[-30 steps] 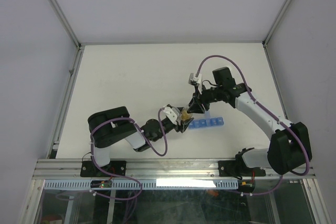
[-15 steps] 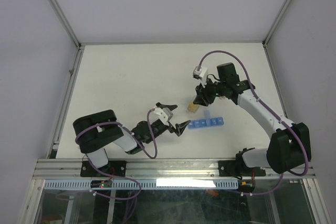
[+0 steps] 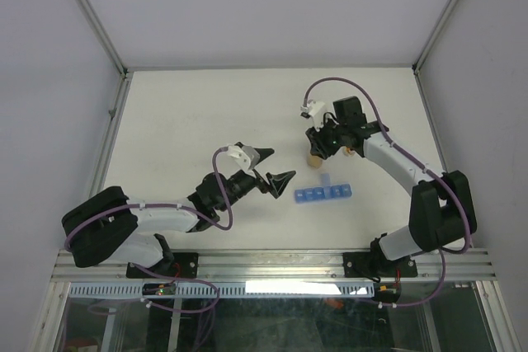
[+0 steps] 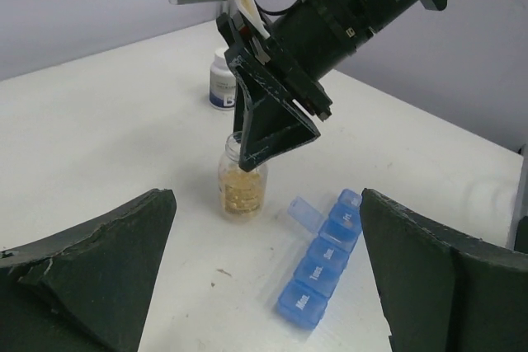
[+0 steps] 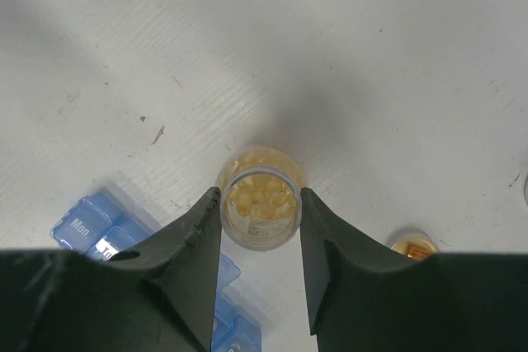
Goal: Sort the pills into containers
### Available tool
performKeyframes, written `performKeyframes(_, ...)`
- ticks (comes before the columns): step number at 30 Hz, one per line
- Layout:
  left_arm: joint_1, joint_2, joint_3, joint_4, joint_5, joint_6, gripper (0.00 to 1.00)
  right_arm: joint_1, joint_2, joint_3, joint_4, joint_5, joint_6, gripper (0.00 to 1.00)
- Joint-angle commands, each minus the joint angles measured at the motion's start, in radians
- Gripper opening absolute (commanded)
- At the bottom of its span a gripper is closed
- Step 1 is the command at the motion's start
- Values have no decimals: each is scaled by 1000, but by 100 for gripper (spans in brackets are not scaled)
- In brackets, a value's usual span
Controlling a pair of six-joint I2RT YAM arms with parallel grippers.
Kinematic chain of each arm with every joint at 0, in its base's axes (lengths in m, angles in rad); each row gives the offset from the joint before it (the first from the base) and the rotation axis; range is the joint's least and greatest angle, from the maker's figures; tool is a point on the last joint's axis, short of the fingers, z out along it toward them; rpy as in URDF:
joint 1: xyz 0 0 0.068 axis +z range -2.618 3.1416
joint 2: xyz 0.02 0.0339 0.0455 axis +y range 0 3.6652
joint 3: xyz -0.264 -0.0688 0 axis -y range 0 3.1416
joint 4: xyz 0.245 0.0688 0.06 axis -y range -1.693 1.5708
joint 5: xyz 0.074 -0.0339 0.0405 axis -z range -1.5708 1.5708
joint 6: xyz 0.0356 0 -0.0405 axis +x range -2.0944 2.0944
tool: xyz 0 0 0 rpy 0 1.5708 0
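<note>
The pills [image 5: 261, 197] are yellow-tan bits filling a small clear open bottle [image 4: 242, 186] that stands on the table. My right gripper [image 5: 260, 195] is shut on the bottle's neck from above, a finger on each side; it also shows in the top view [image 3: 316, 147]. The blue pill organizer [image 3: 323, 194] lies just near of the bottle, one lid [image 4: 304, 212] flipped open, the others closed. My left gripper [image 3: 279, 165] is wide open and empty, left of the organizer, its fingers [image 4: 99, 261] framing the bottle and organizer [image 4: 322, 265].
A small white-capped bottle [image 4: 221, 80] stands behind the clear bottle. A small round cap with orange inside [image 5: 410, 245] lies on the table to the right of the clear bottle. The organizer's end [image 5: 87, 224] lies near my right gripper's left finger.
My left gripper has let go near the bottle, opened wide and drawn back to the left. My right gripper has carried the bottle a little farther from the organizer.
</note>
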Motion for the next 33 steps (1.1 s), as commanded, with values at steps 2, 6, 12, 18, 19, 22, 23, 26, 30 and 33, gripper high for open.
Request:
performKeyframes(2, 26, 7, -9, -23, 82, -56, 98, 11, 10, 52, 73, 12, 38, 33)
performKeyframes(6, 41, 23, -6, -11, 117, -67, 97, 10, -14, 39, 68, -17, 54, 62)
performKeyframes(12, 80, 64, 41, -34, 236, -98, 95, -82, -121, 36, 29, -194, 74, 77)
performKeyframes(18, 115, 162, 163, -149, 321, -169, 88, -253, -258, -6, 23, -440, 75, 77)
performKeyframes(19, 117, 176, 190, -187, 316, -178, 88, -277, -269, -13, 29, -458, 82, 77)
performKeyframes(22, 118, 201, 261, -305, 293, -201, 82, -337, -279, -20, 26, -484, 89, 77)
performKeyframes(23, 118, 204, 278, -342, 288, -207, 80, -351, -275, -16, 18, -489, 86, 76)
performKeyframes(26, 110, 212, 315, -448, 254, -227, 64, -382, -260, -5, -31, -526, 47, 75)
performKeyframes(30, 84, 231, 348, -586, 233, -235, 55, -392, -254, 12, -191, -634, -142, 72)
performKeyframes(33, 75, 233, 311, -567, 280, -219, 56, -390, -275, -12, -303, -741, -356, 67)
